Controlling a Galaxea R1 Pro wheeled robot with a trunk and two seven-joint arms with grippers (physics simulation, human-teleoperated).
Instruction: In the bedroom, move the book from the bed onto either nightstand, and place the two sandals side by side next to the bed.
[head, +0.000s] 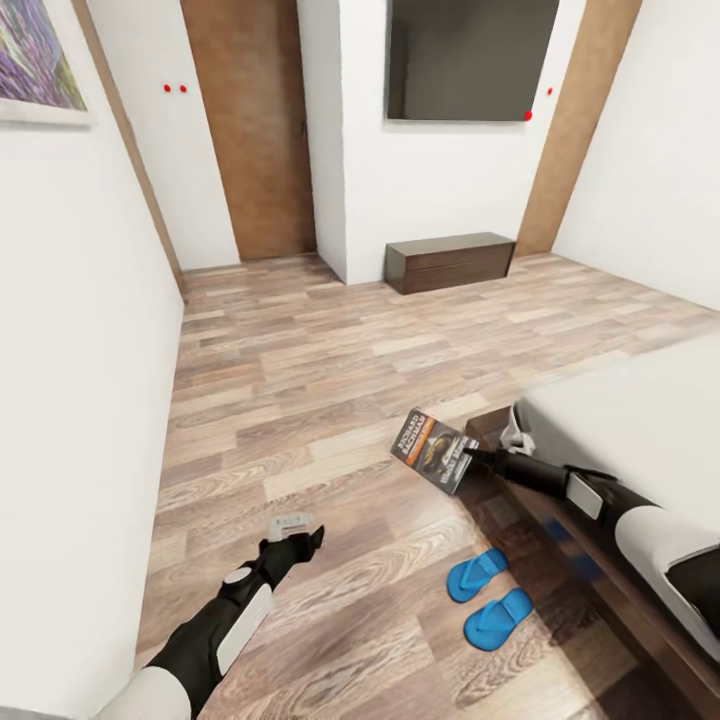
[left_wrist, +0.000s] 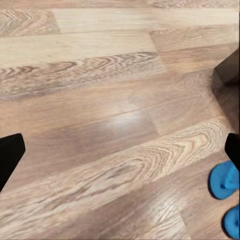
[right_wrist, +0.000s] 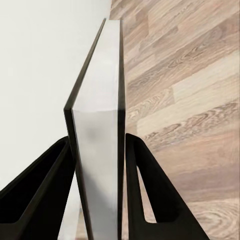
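The book (head: 436, 450), dark with an orange band, hangs above the floor just off the bed's (head: 640, 420) corner, with my right gripper (head: 478, 458) shut on its edge. In the right wrist view the book (right_wrist: 97, 100) stands edge-on, clamped between both fingers (right_wrist: 145, 190). The two blue sandals (head: 476, 574) (head: 498, 618) lie close together on the floor beside the bed frame. They also show in the left wrist view (left_wrist: 225, 180) (left_wrist: 232, 222). My left gripper (head: 305, 533) hovers open over bare floor, left of the sandals. The nightstand is out of view.
A long dark bench (head: 450, 261) stands against the far wall under a wall screen (head: 470, 60). A wooden door (head: 250, 130) is at the back left. A white wall (head: 80, 400) runs close along my left. Wood-plank floor (head: 330, 380) stretches ahead.
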